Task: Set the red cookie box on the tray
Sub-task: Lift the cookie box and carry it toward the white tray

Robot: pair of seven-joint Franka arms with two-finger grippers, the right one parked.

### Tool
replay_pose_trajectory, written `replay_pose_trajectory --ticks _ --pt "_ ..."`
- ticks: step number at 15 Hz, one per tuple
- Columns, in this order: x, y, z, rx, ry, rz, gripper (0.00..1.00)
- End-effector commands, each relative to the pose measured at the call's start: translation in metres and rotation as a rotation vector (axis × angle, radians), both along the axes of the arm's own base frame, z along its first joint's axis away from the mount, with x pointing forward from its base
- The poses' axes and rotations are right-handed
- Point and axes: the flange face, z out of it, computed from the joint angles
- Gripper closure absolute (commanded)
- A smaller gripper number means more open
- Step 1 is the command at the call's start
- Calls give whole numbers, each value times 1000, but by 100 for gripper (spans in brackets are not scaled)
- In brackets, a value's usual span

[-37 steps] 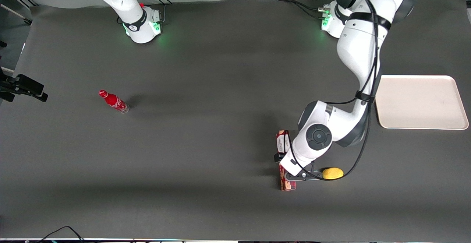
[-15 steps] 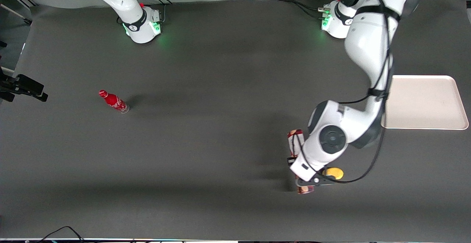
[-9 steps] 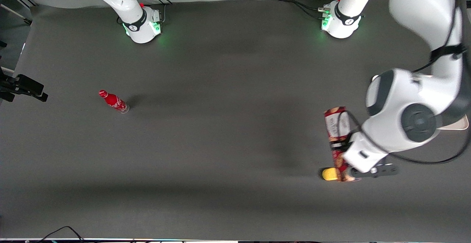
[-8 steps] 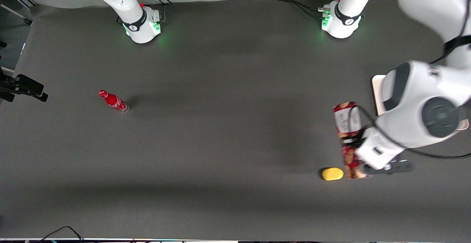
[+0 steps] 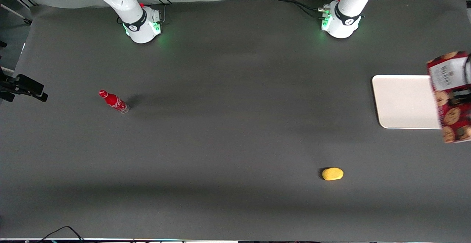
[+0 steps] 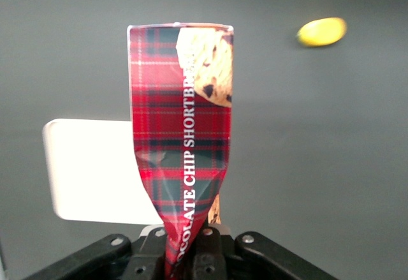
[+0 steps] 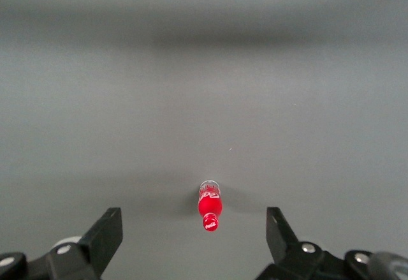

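Note:
The red cookie box [image 5: 449, 99], a dark-red carton printed with cookies and with a white label at its farther end, hangs in the air over the cream-white tray [image 5: 401, 101], at the working arm's end of the table. In the left wrist view my left gripper [image 6: 185, 254] is shut on one end of the box [image 6: 182, 133], which is pinched narrow between the fingers. The tray [image 6: 89, 171] lies below the box. In the front view the gripper is almost wholly cut off by the frame's edge.
A yellow oval object [image 5: 332, 173] lies on the dark table nearer the front camera than the tray; it also shows in the left wrist view [image 6: 322, 31]. A small red bottle [image 5: 114, 101] stands toward the parked arm's end.
The gripper has lifted the box from beside the yellow object and carried it toward the working arm's end, away from the front camera, until it hangs over the tray.

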Motion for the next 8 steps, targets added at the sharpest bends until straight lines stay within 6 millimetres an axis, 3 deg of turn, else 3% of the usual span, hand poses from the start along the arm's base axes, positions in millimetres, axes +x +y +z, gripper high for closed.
replay_pose_trajectory --ticks 1,3,8 --pt "-50 103 -9 -33 26 -17 100" --pt "-69 162 -31 -51 -1 -12 100" --pt "-123 261 -107 -31 -59 -56 100"
